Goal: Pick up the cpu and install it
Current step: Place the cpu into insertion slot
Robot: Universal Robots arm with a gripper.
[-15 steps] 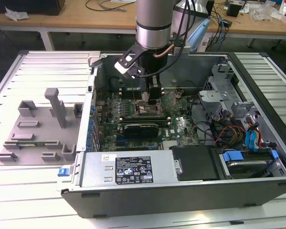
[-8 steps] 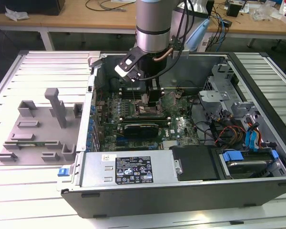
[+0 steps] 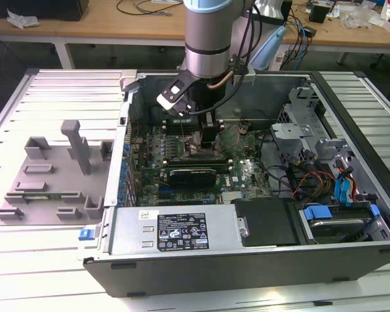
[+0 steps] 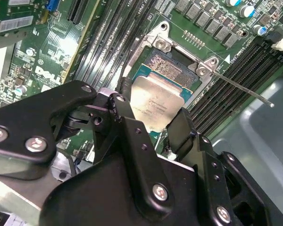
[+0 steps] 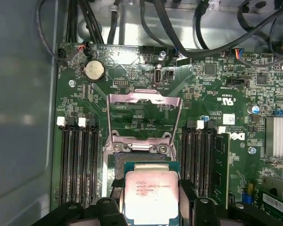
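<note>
The cpu (image 4: 155, 101) (image 5: 148, 193), a flat square chip with a silvery top and a green rim, sits between the black fingers of my gripper (image 4: 150, 112) (image 5: 148, 200), which is shut on its two sides. It hangs just over the open socket (image 4: 169, 66) (image 5: 140, 162) on the green motherboard, partly covering it. The socket's metal load plate (image 5: 144, 101) stands flipped up, and its thin lever (image 4: 240, 87) juts out to the side. In the exterior view the arm reaches down into the open computer case, with the gripper (image 3: 201, 140) low over the board.
Black memory slots (image 5: 78, 160) (image 5: 198, 160) flank the socket, one with a stick (image 5: 220, 169) in it. Cables (image 5: 179, 28) run along the case wall. In the exterior view, drive bays (image 3: 338, 188) are on the right, a power supply (image 3: 175, 231) in front, a grey fixture (image 3: 52, 175) on the left.
</note>
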